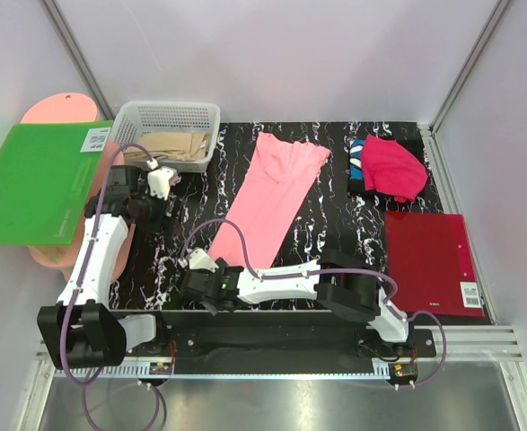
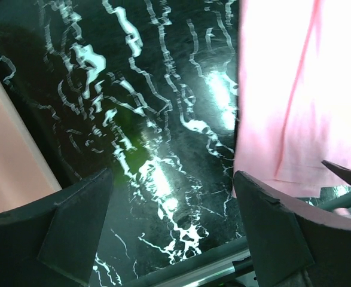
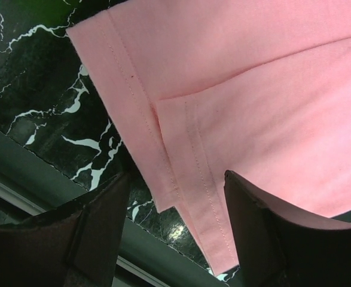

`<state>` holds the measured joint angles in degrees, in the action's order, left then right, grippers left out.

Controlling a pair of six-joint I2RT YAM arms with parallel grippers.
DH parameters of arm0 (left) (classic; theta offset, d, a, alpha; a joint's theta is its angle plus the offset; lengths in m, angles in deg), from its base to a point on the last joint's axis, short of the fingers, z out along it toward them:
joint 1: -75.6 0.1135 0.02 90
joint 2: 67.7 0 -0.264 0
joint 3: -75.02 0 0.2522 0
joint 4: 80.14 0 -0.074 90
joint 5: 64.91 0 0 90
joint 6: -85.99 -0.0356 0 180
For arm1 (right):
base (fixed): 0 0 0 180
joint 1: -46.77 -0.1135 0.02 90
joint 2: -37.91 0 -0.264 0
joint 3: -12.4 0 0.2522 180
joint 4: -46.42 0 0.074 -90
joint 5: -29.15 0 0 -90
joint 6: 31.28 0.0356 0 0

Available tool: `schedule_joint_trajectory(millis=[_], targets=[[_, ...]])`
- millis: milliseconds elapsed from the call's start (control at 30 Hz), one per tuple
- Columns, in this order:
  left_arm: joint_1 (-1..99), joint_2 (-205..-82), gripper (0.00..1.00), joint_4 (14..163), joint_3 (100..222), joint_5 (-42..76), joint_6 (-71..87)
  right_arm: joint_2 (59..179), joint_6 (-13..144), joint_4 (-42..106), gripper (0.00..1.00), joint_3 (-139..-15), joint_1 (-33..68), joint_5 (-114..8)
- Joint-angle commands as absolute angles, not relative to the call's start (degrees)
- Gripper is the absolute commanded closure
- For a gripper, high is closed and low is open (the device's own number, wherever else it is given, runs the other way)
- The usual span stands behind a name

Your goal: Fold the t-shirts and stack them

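Note:
A light salmon-pink t-shirt (image 1: 272, 193) lies folded lengthwise in a long strip down the middle of the black marbled table. My right gripper (image 1: 200, 267) is at the strip's near left corner. In the right wrist view it (image 3: 175, 224) is open, and the stitched hem corner (image 3: 193, 197) lies between its two dark fingers. My left gripper (image 1: 162, 182) hangs open over bare table left of the shirt. In the left wrist view it (image 2: 172, 218) has nothing between its fingers, and the pink t-shirt (image 2: 301, 89) is at its right. A crumpled magenta t-shirt (image 1: 393, 168) lies at the back right on blue cloth (image 1: 356, 162).
A white basket (image 1: 169, 115) holding beige cloth stands at the back left. A flat green board (image 1: 39, 184) over a pink board overhangs the left edge. A dark-red board (image 1: 429, 260) lies at the right. The table's metal front rail (image 3: 55, 191) runs just in front of the right gripper.

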<state>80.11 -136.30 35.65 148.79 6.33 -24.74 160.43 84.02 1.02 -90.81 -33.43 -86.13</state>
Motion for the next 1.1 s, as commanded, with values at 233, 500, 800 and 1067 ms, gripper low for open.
schedule_joint_trajectory(millis=[233, 500, 800, 1067], targets=[[76.5, -136.1, 0.13, 37.4, 151.5, 9.7, -23.2, 166.8, 84.1, -2.1, 0.50, -85.7, -31.2, -77.3], [76.0, -134.9, 0.13, 37.2, 152.2, 10.0, -23.6, 166.3, 84.2, 0.4, 0.69, -81.8, -27.1, -74.2], [75.9, -134.2, 0.13, 37.2, 150.8, 10.9, -24.2, 166.7, 83.9, 0.4, 0.82, -81.8, -26.5, -72.6], [75.9, -133.8, 0.14, 37.8, 150.0, 11.5, -24.5, 162.8, 82.2, -7.4, 0.89, -89.0, -32.0, -69.8]])
